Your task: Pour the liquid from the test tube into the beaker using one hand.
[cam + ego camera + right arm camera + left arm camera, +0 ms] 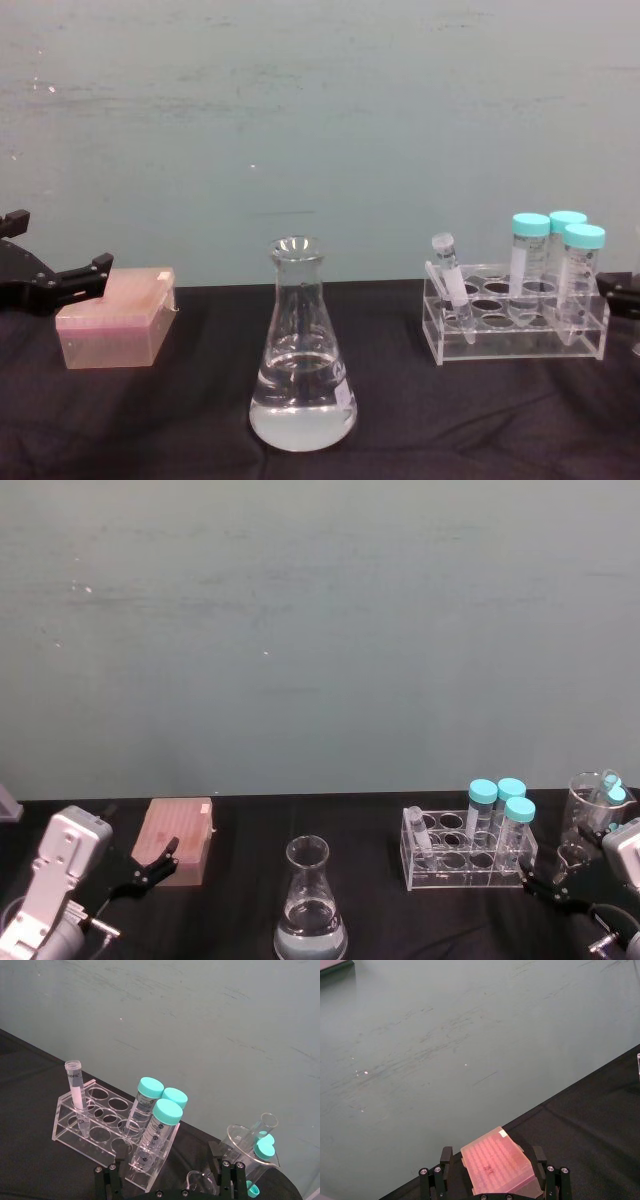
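test tube (pixel 453 280) leans in rack (pixel 520 346); left claw (pixel 160 862) and right claw (pixel 545 885) released.

A table (pixel 230 900) with a black top holds it all. A pink box (pixel 177 838) sits at the back left. The beaker (pixel 310 905) stands upright near the front, in the middle. A clear rack (pixel 460 865) stands to its right, farther back, and a glass cup (pixel 585 815) stands just beside the rack's right end.

Clear test tube (pixel 451 283) leaning in rack (pixel 520 340), left end, conical beaker (pixel 300 320) upright well apart, clear liquid (pixel 302 405) in its base
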